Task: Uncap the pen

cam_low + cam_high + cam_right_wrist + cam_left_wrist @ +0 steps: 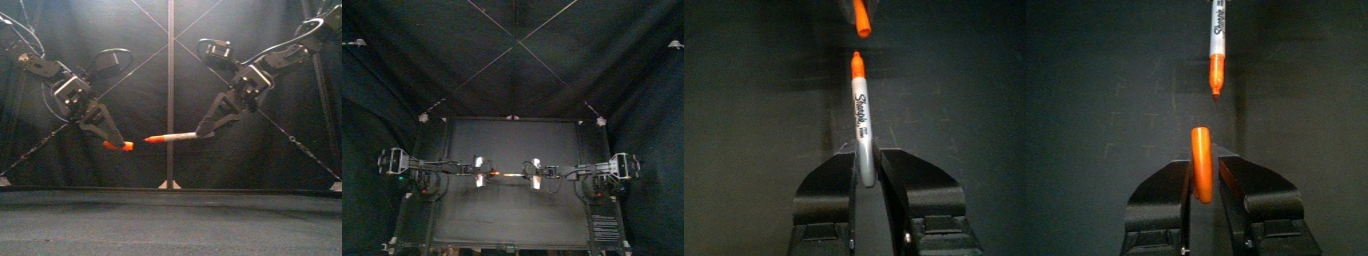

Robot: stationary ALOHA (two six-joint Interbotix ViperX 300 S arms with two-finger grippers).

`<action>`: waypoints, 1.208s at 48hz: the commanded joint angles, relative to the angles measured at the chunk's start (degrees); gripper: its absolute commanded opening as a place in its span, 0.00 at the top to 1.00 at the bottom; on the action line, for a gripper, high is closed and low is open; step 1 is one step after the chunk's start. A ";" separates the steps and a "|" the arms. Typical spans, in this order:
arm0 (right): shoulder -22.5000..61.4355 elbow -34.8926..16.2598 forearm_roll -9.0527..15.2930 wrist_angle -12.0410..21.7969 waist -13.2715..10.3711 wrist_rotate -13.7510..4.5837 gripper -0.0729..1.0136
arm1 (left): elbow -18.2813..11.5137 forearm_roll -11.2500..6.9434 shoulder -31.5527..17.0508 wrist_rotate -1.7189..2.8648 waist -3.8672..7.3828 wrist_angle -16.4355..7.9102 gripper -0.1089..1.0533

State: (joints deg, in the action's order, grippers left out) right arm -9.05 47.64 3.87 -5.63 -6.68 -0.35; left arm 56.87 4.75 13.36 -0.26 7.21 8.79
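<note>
At frame centre, the left claw [115, 141] gripped the orange cap [122, 146]; the right claw [201, 132] gripped the pen [163, 138], tip bared. Both parts seemed light, rigid, slick: best held mid-barrel.

The orange pen cap's [1200, 150] lower end shows between the left gripper's [1200, 172] jaws; the pale-barrelled orange marker pen's [1217, 42] rear runs off that wrist view.

The black table [509, 215] is occupying the lower half of the top view, its front edge lying along the bottom. In the front view, its surface is stretching level across the lower part. The black back curtain [609, 40] is hanging behind it. The side curtains [369, 130] are closing the booth at left and right.
</note>
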 commanded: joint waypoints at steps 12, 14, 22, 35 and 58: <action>-5.36 2.99 -0.53 -2.02 -0.79 -0.09 0.46 | 4.48 -0.09 8.44 0.00 -0.35 0.35 0.42; -5.63 3.25 -0.44 -2.29 -0.79 -0.09 0.46 | 4.92 -0.09 9.14 0.09 -0.44 0.35 0.42; -6.50 4.22 -0.44 -3.78 -1.14 -0.09 0.46 | 6.33 -0.09 11.07 0.18 -0.53 0.35 0.42; -6.68 5.45 -0.44 -5.71 -1.32 -0.09 0.46 | 6.59 -0.09 11.60 0.09 -0.53 0.35 0.42; -6.68 5.45 -0.26 -5.71 -1.41 0.00 0.46 | 6.50 -0.09 11.60 0.09 -0.53 0.35 0.42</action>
State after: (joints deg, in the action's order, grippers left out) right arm -14.41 53.61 3.60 -10.81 -7.82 -0.44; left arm 64.07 4.75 24.87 -0.18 6.77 8.79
